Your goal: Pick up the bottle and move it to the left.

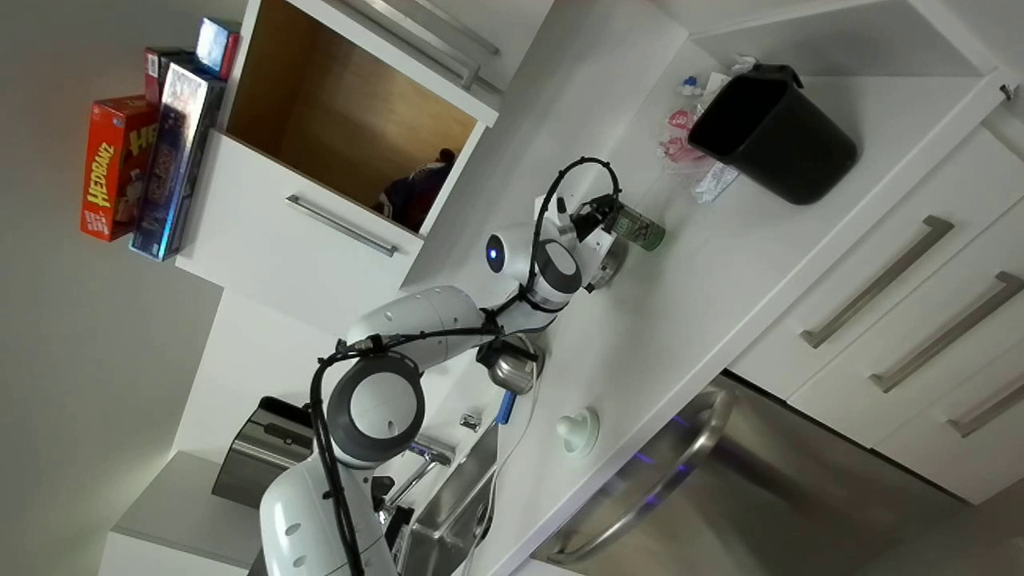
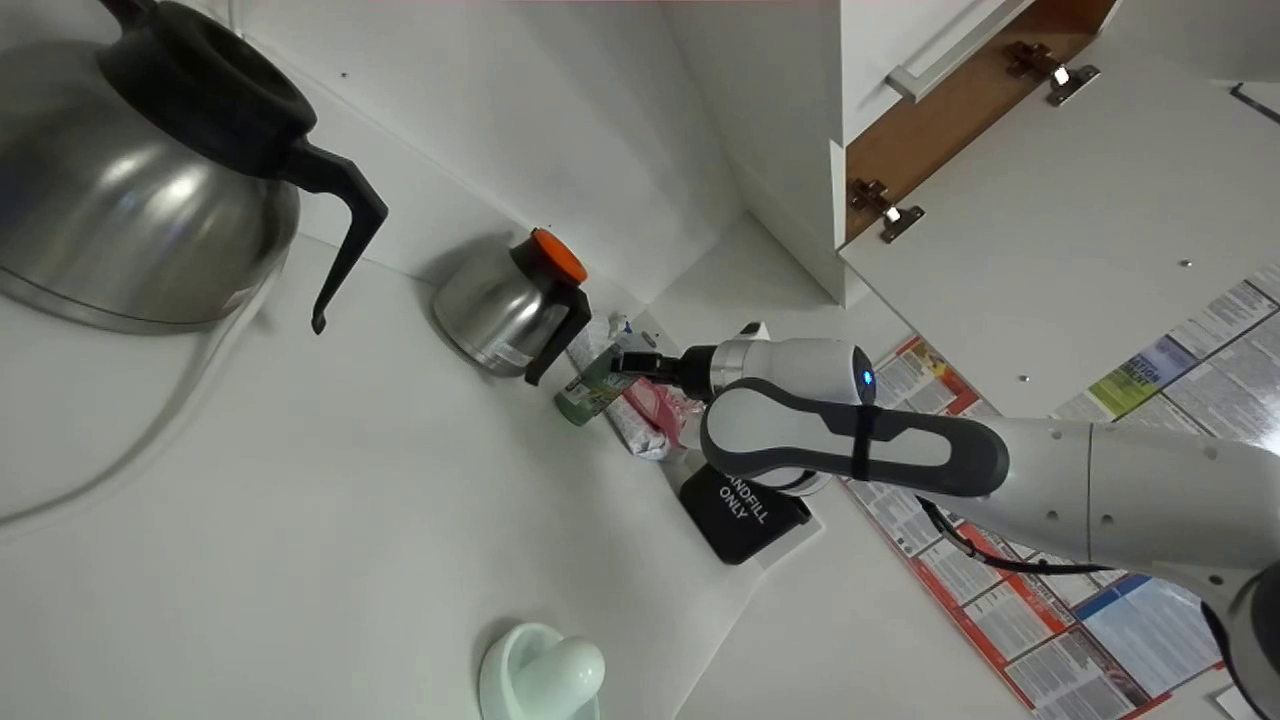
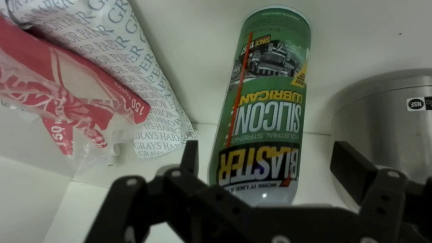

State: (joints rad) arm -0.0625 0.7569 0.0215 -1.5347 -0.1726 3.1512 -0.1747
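Wrist view shows the black two-fingered hand spread wide, its fingers on either side of the upper end of a green, can-shaped bottle, with gaps between. The bottle stands upright near the back edge of the white counter. Just beside it is a steel, orange-lidded pot; on the bottle's other side, toward the back corner, lie a red-and-clear plastic pack and a bundle in white printed paper. A black plastic bin sits between that pack and the front edge; near the same edge rests a pale green round dish.
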